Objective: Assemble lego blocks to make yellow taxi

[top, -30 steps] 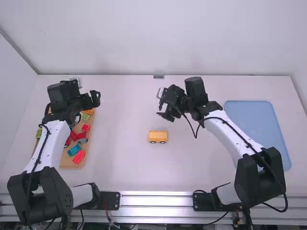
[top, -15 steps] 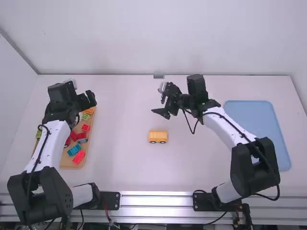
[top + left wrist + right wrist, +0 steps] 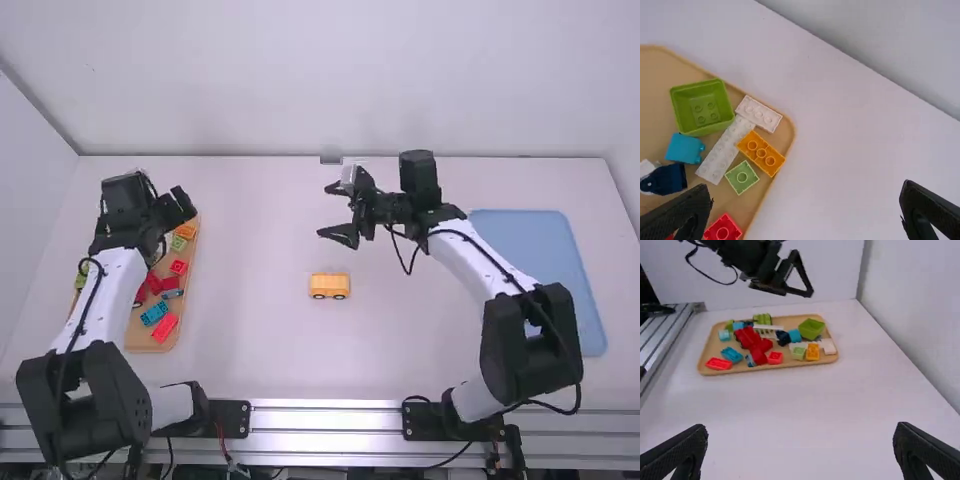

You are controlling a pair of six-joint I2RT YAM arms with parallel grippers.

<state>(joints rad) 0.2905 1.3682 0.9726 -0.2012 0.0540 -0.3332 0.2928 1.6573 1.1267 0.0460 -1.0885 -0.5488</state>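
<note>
From above we see a yellow car; the left wrist view adds a green tub (squarish). Left pincer and right pincer gape wide.

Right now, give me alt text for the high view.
A yellow-orange toy vehicle stands on a white table between a tan tray of blocks, left, and a blue tray, right. The left arm's open fingers hang near the blocks, the right arm's open fingers beyond the vehicle.

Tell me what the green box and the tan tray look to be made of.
The green box looks like moulded plastic with a slight sheen: one even colour, round studs on its floor. The tan tray could be matt wood, going by its colour, though plastic is possible.
</note>
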